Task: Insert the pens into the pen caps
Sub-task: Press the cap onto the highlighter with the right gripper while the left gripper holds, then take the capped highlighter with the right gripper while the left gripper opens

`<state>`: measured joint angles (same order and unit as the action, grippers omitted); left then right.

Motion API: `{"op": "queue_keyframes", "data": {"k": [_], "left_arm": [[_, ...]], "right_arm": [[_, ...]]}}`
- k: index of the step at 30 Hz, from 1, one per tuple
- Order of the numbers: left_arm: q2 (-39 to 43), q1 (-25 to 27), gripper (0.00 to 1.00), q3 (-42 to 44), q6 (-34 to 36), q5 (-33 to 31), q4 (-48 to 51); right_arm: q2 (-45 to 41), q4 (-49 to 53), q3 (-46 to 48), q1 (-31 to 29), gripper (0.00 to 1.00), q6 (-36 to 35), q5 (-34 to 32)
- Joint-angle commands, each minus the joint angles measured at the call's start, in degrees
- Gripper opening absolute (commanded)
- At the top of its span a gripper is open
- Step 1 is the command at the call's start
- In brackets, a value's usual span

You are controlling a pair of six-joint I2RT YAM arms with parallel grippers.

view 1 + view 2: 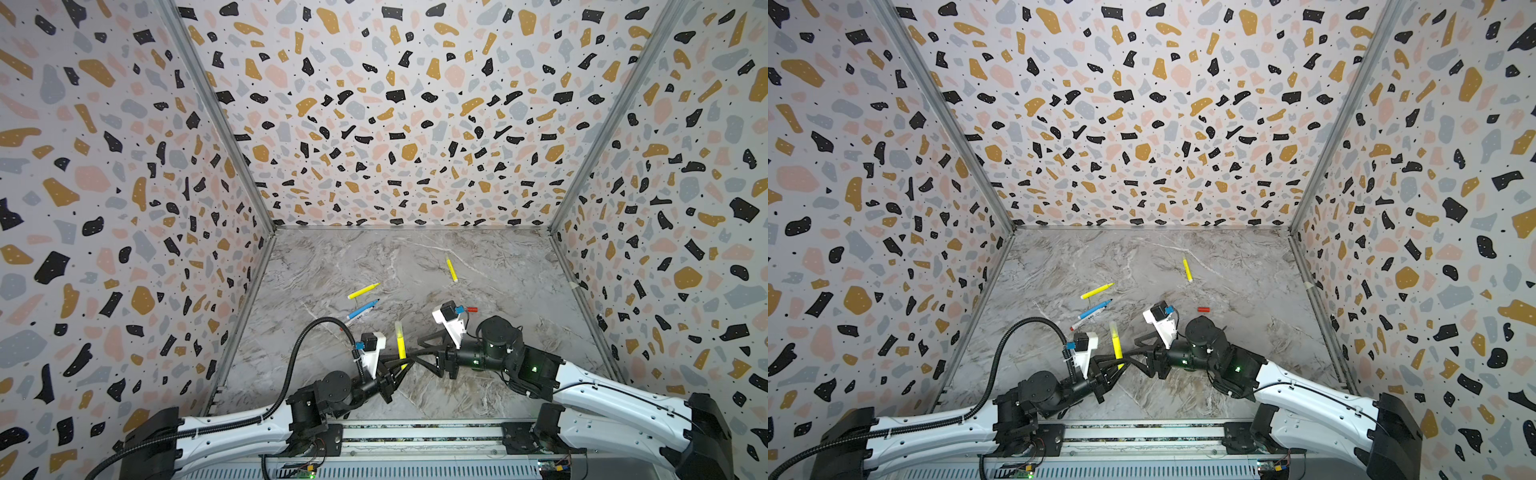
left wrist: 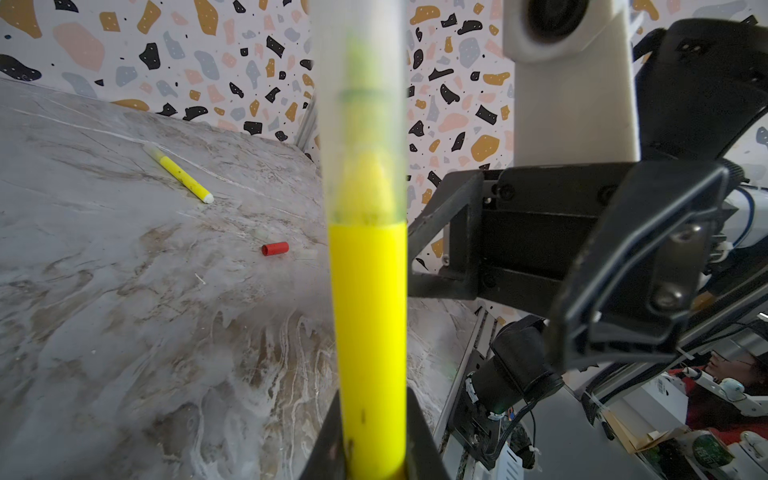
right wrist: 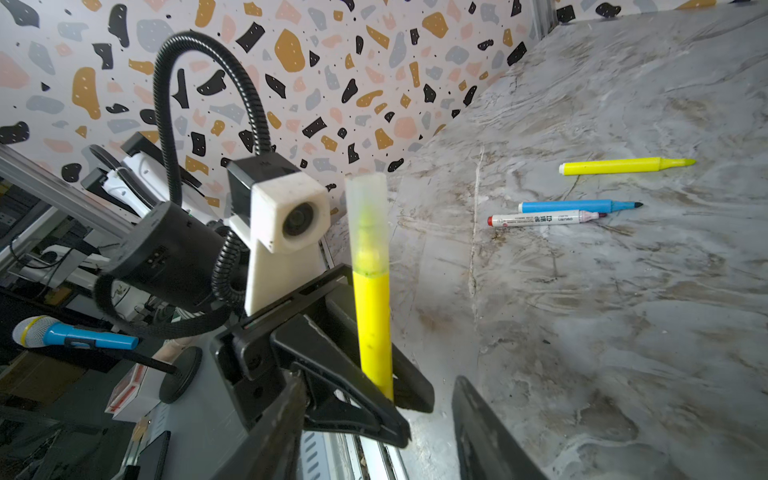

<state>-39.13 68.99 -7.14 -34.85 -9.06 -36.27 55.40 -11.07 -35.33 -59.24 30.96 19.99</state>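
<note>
My left gripper [image 2: 372, 457] is shut on the lower end of a yellow pen [image 2: 370, 311] and holds it upright. A pale translucent pen cap [image 2: 359, 124] sits over the pen's tip. In both top views this pen [image 1: 400, 347] [image 1: 1116, 347] stands between the two grippers. My right gripper [image 3: 378, 395] is open right beside it, its jaws apart and holding nothing. Left of the grippers, on the marble, lie another yellow pen [image 1: 363, 290], a blue pen [image 1: 362, 309] and a white pen with red ends [image 3: 544, 219]. A third yellow pen [image 1: 451, 270] lies farther back. A red pen cap [image 1: 1203, 309] lies to the right.
Patterned walls close the marble table [image 1: 500, 383] at the back and on both sides. A metal rail [image 1: 415, 436] runs along the front edge between the arm bases. The left arm's black cable hose [image 1: 299, 349] arches over the front left.
</note>
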Motion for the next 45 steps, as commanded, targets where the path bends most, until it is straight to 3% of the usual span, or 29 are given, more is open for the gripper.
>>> {"op": "queue_keyframes", "data": {"k": [1, 12, 20, 25, 29, 30, 33, 35, 38, 45], "left_arm": [[0.1, -0.1, 0.0, -1.5, 1.0, 1.5, -4.6], [-1.7, -0.2, 0.0, -1.8, 1.2, 2.5, -5.5], [-1.6, -0.1, 0.0, -1.7, 1.4, 2.5, -5.5], [-1.6, -0.1, 0.0, -1.4, 1.4, 2.2, -5.5], [-1.5, -0.1, 0.0, -1.5, 1.2, 1.5, -5.1], [-1.4, -0.1, 0.05, -1.6, 0.8, 0.7, -4.3], [-1.7, -0.1, 0.41, -2.5, -0.7, -5.2, 1.1], [-2.1, -0.1, 0.55, -3.3, -2.0, -9.3, 5.6], [-3.1, -0.1, 0.6, -3.8, -3.8, -12.9, 10.4], [-4.5, -0.1, 0.61, -2.3, -7.0, -12.2, 11.6]], "right_arm": [[1.1, -0.8, -2.5, 0.0, 0.57, -1.6, 1.5], [5.6, -2.6, -4.6, -0.2, 0.52, -2.1, 2.9], [8.5, -2.6, -5.4, -1.2, 0.31, -2.1, 3.0], [9.5, -2.5, -5.9, -1.9, 0.24, -2.3, 2.8], [9.5, -1.1, -6.1, -1.9, 0.11, -2.4, 0.7], [9.3, -0.6, -6.3, -1.9, 0.1, -2.4, 0.0], [8.9, 2.4, -7.3, -0.9, 0.1, -2.8, -2.8], [8.7, 5.8, -8.5, 1.0, 0.1, -3.2, -4.7], [10.0, 12.4, -11.5, 5.8, 0.1, -4.8, -6.7], [21.3, 26.0, -19.8, 19.8, 0.1, -11.3, -9.5]]}}
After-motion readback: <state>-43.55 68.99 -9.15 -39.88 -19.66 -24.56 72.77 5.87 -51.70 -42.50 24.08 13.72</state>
